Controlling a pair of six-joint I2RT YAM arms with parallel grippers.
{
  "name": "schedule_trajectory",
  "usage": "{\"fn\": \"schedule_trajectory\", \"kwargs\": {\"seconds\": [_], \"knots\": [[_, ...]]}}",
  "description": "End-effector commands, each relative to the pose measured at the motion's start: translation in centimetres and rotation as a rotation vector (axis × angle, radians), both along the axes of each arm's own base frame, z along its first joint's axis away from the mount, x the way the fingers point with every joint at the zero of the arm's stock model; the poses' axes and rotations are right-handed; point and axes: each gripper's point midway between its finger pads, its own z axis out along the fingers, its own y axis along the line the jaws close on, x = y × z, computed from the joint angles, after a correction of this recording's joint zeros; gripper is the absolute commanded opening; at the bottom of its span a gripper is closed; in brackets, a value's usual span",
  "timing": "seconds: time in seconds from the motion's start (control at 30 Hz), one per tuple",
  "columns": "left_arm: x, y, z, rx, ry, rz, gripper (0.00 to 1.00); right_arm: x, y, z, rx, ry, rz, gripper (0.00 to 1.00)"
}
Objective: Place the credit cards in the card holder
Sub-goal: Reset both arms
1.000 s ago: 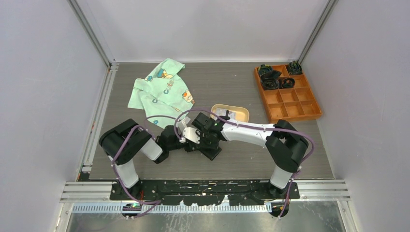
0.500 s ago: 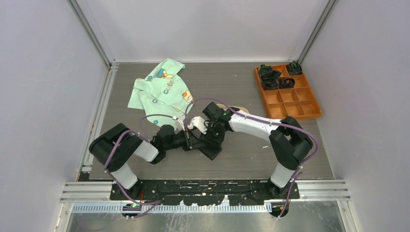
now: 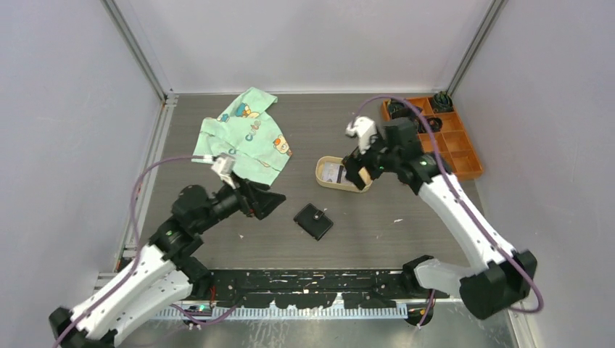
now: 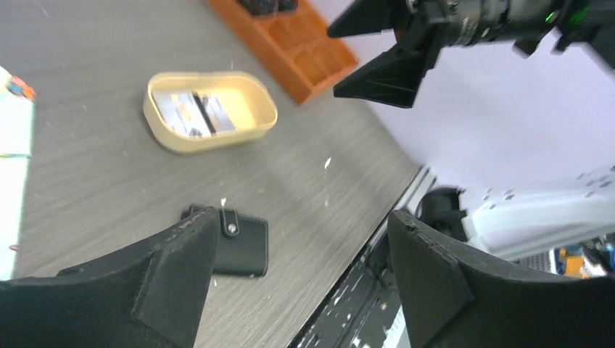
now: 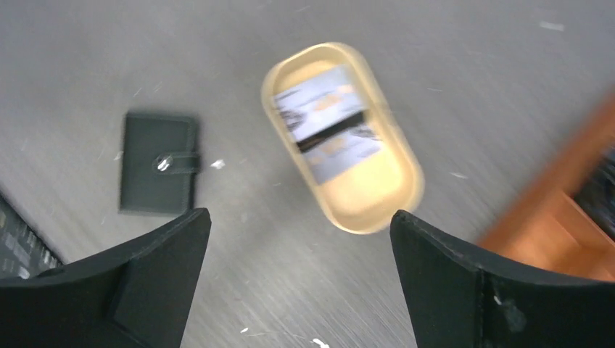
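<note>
The card holder (image 3: 313, 221), a small black wallet with a snap tab, lies closed on the table between the two arms; it shows in the left wrist view (image 4: 243, 245) and in the right wrist view (image 5: 158, 172). The credit cards (image 3: 332, 172), light with a dark stripe, lie in the beige oval tray (image 3: 355, 186), and appear as credit cards (image 5: 326, 123) from above. My left gripper (image 3: 267, 201) hangs open and empty to the left of the holder. My right gripper (image 3: 360, 172) is open and empty above the tray's right end.
A green printed cloth (image 3: 243, 138) lies at the back left. An orange compartment tray (image 3: 435, 148) with dark items stands at the back right. Small white specks dot the table. The table's front edge and metal rail run near the holder.
Both grippers were shut at the card holder; both have opened, risen and drawn apart, left arm leftward, right arm back to the tray. The holder lies alone on the table.
</note>
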Motion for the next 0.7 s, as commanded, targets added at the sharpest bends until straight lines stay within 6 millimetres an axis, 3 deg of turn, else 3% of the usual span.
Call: {"fn": "schedule_trajectory", "kwargs": {"seconds": [0.0, 0.1, 0.27, 0.4, 0.53, 0.67], "knots": [[-0.6, 4.8, 1.6, 0.137, -0.083, 0.147, 0.9, 3.1, -5.6, 9.7, 0.231, -0.227, -0.429, 1.0], [-1.7, 5.6, 4.8, 0.124, -0.116, 0.139, 0.92, 1.9, -7.1, 13.5, 0.248, -0.257, -0.496, 1.0], [-3.5, 5.3, 8.9, 0.108, -0.104, 0.065, 0.93, -2.2, -5.9, 18.8, 0.333, -0.247, -0.389, 0.99], [-4.1, 5.5, 10.9, 0.083, -0.122, 0.058, 0.94, -3.6, -6.2, 23.4, 0.538, -0.229, -0.522, 1.0], [-4.8, 6.0, 12.4, 0.05, -0.146, 0.061, 0.95, -4.6, -7.6, 25.8, 0.607, -0.265, -0.611, 0.99], [-5.3, 6.1, 13.1, 0.03, -0.151, 0.05, 0.96, -4.7, -8.6, 26.5, 0.643, -0.274, -0.684, 0.99]]}}
